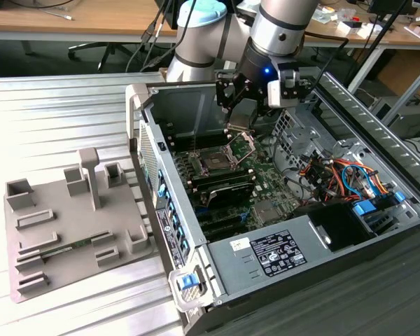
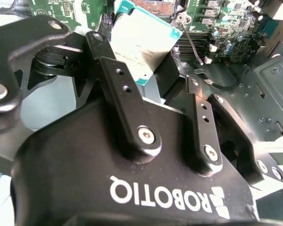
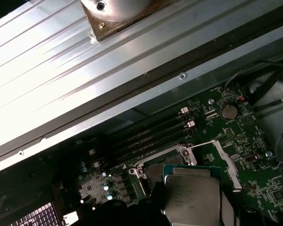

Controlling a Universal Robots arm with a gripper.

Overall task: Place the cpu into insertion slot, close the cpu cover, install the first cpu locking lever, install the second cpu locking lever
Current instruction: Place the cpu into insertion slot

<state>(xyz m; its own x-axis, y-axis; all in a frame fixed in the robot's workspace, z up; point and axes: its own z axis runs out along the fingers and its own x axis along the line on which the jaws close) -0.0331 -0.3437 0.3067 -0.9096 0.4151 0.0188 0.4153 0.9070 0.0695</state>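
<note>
Computer case sits closest in the exterior view, side panel off and lying flat, so the board is reachable from above. Gripper hangs inside it, above the socket area and not down on the board. Insertion slot is bare. The cpu cover is tipped up on its hinge, which I read as deliberate, leaving the socket free for the chip. Grey fixture tray sits right beside the case on the exterior view's left

Second wrist view: fingers are clamped on the cpu, pinched by opposite edges with the silver lid facing the camera. My guess is the edge grip keeps the underside clear for seating

First wrist view: the chip is over the board and overlaps one side of the slot's rim. It looks apart from the rim, but I can't tell the gap. Memory slots run just beside the socket. A thin rod that looks like a locking lever is swung out, so the latches look released. I judge the placement step to be in hand — nothing seated, cover not closed
</note>
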